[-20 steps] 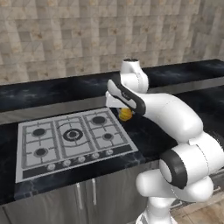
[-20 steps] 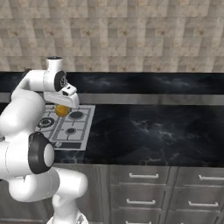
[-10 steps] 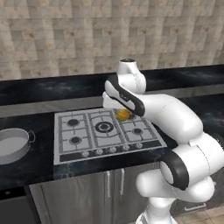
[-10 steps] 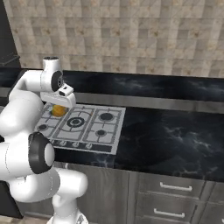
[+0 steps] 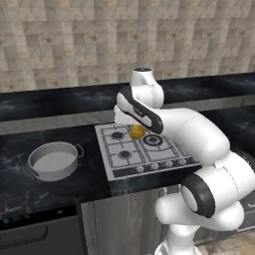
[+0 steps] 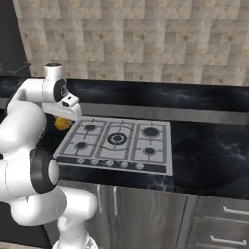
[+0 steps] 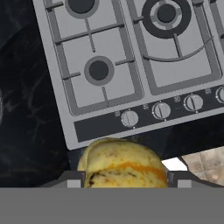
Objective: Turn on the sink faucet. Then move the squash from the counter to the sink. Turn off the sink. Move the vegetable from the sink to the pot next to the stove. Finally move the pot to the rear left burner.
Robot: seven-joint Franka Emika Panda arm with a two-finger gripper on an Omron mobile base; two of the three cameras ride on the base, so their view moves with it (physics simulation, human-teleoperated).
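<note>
The squash (image 5: 137,131) is held between the jaws of the gripper (image 5: 135,130), which are set about as wide as the vegetable itself, and it is carried in the air above the stove (image 5: 149,150), over the left part of the cooktop. In the hand view the squash (image 7: 124,164) is seen pressed up against the camera, with a dark finger (image 7: 70,179) flanking it on each side, so it sits directly in the grasp and is not merely near it. From the right base view the yellow body (image 6: 62,123) is seen tucked under the hand (image 6: 63,110), at the left edge of the stove.

The squash is judged to be held aloft because it is in transit toward the pot (image 5: 54,161), which stands on the counter (image 5: 30,189) just to the left of the stove and apart from it. The pot appears empty, so the drop has not yet been made. The pot lies to the left of the gripper and lower than it, with the stove's left edge and a strip of black counter between them. The pot is presumably kept off the burners for now because its move to the rear left burner (image 5: 117,135) comes last.
</note>
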